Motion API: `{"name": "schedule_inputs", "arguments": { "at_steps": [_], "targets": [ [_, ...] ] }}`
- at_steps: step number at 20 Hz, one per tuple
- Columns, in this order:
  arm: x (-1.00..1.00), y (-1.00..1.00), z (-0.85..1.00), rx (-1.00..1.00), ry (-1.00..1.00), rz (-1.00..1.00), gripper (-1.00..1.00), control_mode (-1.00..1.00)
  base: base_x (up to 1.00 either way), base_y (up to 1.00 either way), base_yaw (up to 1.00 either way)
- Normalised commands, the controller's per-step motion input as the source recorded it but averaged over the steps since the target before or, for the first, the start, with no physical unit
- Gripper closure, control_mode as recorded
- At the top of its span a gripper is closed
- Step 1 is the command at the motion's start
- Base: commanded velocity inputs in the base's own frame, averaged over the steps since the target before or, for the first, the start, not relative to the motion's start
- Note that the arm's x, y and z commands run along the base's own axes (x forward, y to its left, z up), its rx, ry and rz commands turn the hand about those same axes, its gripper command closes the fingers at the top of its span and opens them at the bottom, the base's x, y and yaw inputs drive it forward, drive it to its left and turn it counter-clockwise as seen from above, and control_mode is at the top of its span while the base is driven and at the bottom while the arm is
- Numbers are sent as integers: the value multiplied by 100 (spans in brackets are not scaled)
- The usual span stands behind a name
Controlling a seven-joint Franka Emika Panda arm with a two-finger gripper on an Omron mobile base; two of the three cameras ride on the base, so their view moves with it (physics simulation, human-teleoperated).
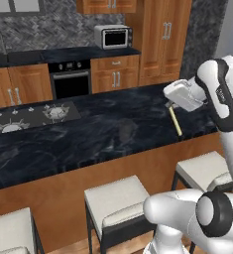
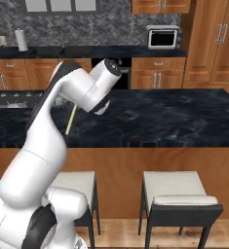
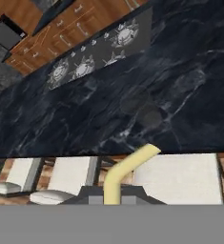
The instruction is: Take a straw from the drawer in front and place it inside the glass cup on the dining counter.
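above the near edge of the dining bench [image 1: 88, 139], the claw [image 1: 170, 105] hangs in the air, clenched on the straw [image 1: 175, 121]. in the left base view the straw drops from under the white hand as a thin pale yellow stick, slanting down toward the bench's front edge, its lower end just above the dark marble and clear of it. in the right base view the same straw [image 2: 71, 120] shows beside the white arm, hanging nearly upright with a slight lean, its tip over the bench [image 2: 160, 121] close to the front edge. the claw itself is hidden behind the arm there.

in the hand view the straw [image 3: 125, 171] rises from between the dark finger tips [image 3: 92, 195] at the bottom, then bends off toward the upper right at its short end.

the glass cup [image 1: 126, 130] stands upright on the black marble, a faint, nearly clear tumbler about midway across the bench, off to the left of the straw in the left base view and apart from it. in the hand view the glass cup [image 3: 150, 116] appears as a dim round outline on the marble, beyond the straw's bent end.

white-cushioned stools [image 1: 119, 203] stand under the bench's near side. a cooktop [image 1: 31, 116] is set into the bench's far left part.
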Motion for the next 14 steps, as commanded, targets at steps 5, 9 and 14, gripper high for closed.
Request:
{"name": "schedule_inputs", "arguments": {
  "at_steps": [5,9,14],
  "targets": [
    [49,0,0,17,-12,53,100,-100,0,0,0],
    [17,25,0,14,-11,44,100,-100,0,0,0],
    [4,31,2,18,-10,31,100,-100,0,0,0]
  ]
}}
